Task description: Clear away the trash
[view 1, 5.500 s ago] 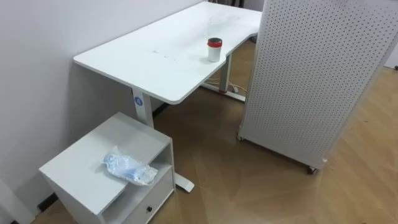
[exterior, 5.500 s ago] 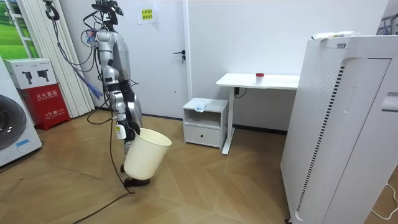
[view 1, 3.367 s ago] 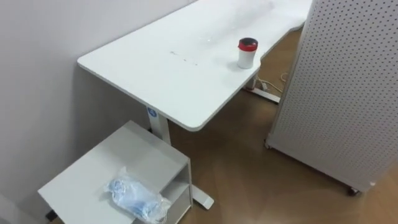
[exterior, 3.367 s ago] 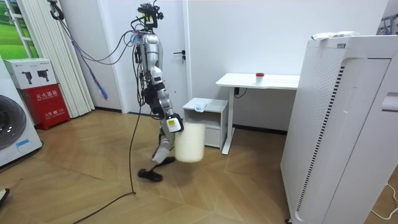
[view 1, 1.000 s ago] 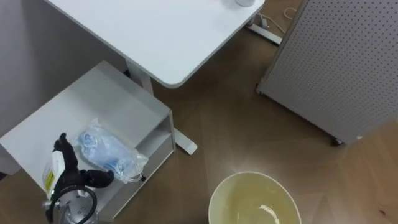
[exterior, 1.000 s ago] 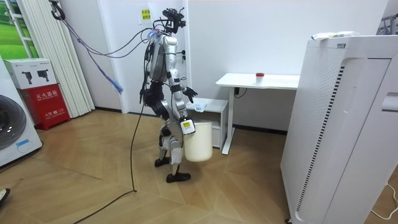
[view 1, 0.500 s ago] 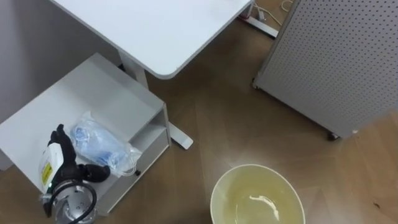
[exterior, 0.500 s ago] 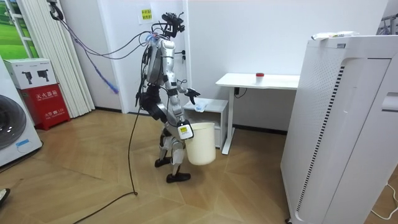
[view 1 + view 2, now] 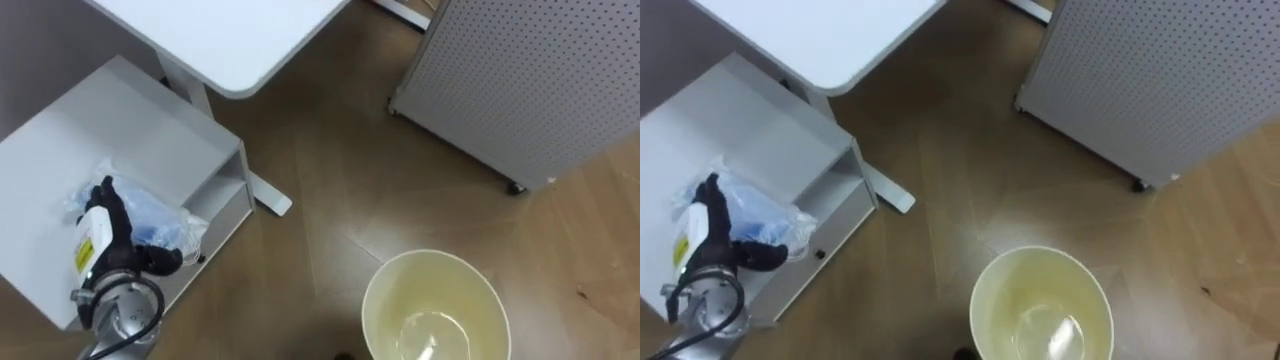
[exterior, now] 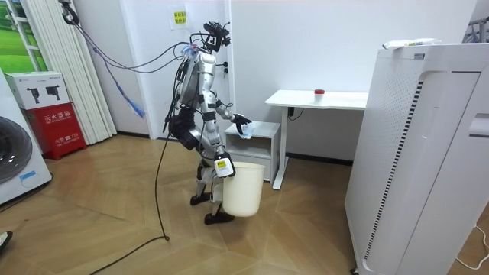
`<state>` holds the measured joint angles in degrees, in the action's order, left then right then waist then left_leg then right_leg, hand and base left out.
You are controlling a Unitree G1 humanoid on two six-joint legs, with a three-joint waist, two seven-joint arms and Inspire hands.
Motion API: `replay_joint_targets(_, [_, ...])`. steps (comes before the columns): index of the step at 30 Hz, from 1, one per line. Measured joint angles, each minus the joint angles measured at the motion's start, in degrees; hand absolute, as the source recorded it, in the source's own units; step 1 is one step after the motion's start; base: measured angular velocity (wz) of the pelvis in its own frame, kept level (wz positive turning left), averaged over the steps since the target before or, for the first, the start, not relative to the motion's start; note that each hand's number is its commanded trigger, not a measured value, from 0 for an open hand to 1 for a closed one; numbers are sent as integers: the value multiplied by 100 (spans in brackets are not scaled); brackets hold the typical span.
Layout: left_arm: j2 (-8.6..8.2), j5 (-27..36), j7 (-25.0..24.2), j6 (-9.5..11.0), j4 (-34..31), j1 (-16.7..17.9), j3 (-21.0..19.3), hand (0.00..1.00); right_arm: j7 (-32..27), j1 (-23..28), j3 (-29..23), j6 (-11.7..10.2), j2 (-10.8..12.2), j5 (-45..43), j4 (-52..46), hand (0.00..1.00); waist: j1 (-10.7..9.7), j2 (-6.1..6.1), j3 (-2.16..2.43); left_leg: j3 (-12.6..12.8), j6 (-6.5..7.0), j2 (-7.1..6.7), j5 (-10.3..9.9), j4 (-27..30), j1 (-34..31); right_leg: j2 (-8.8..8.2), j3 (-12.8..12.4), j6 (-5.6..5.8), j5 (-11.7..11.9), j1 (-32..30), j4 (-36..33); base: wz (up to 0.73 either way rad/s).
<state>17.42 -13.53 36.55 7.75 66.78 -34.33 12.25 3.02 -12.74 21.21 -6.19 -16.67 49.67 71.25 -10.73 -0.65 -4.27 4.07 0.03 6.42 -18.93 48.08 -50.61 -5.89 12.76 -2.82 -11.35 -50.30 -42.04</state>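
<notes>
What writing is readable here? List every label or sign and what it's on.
Yellow label at the left hand's wrist: too blurred to read.
Yellow sign on the wall: too small to read.
Red box: white characters too small to read.

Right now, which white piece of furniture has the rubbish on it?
The low cabinet beside the desk: a crumpled plastic bag lies on its top, under the left hand. The desk's visible end carries nothing.

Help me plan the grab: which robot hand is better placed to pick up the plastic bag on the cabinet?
Left. The left robot hand lies open over the plastic bag atop the cabinet; the right robot hand carries the bucket.
</notes>
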Motion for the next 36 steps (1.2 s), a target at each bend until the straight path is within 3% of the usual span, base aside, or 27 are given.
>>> replay_joint_targets(4, [46, -247, 8, -104, 29, -166, 240, 0, -47, 48, 10, 39, -35, 231, -35, 100, -3, 4, -2, 3, -9, 90, -49, 202, -332, 34, -3, -36, 6, -317, -115, -10])
replay_joint_targets(5, [61, -273, 19, -124, 46, -185, 280, 34, -47, 57, 10, 47, -42, 267, -36, 100, -13, 3, -2, 3, -13, 95, -59, 232, -376, 64, -14, -38, 5, -366, -144, -15])
replay_joint_targets(7, [133, -477, 85, -171, 88, -255, 421, 64, -36, 60, 24, 136, -95, 393, -35, 100, -23, 8, -5, 36, -17, 132, -113, 360, -529, 91, -71, -53, -9, -541, -260, -14])
replay_joint_targets(8, [151, -499, 97, -193, 124, -288, 491, 88, -36, 61, 25, 152, -103, 400, -34, 100, -43, 10, -6, 40, -14, 131, -116, 382, -567, 87, -79, -54, -14, -581, -290, -6])
replay_joint_targets(9, [163, -583, 119, -257, 267, -405, 596, 100, -36, 61, 24, 206, -109, 411, -34, 100, -69, 15, -10, 37, -13, 129, -117, 420, -634, 81, -83, -57, -16, -652, -331, 0])
replay_joint_targets(11, [192, -730, 199, -305, 405, -559, 648, 100, -37, 60, 17, 246, -115, 412, -42, 100, -119, 17, -11, 27, -8, 131, -122, 495, -767, 74, -85, -63, -28, -776, -406, 0])
replay_joint_targets(15, [489, -921, 422, -376, 425, -852, 823, 100, -40, 81, 11, 263, -201, 414, -62, 100, -177, 19, -13, 35, -8, 79, -122, 569, -946, -6, -120, -70, -33, -1002, -541, 1])
replay_joint_targets(19, [669, -979, 390, -495, 472, -872, 943, 100, -49, 170, 5, 373, -205, 415, -107, 100, -197, 16, -15, 57, -38, 79, -139, 570, -926, -14, -145, -77, -38, -1008, -573, 0])
replay_joint_targets(25, [710, -1248, 262, -716, 572, -863, 982, 100, -64, 167, -10, 470, -204, 426, -125, 100, -227, 16, -14, 73, -42, 87, -141, 556, -890, 2, -161, -83, -42, -990, -571, 0])
replay_joint_targets(36, [702, -1545, -173, -921, 691, -792, 1058, 100, -138, 166, -39, 705, -183, 423, -82, 100, -300, 15, -14, 95, -37, 93, -138, 500, -717, 13, -166, -85, -45, -837, -519, -1])
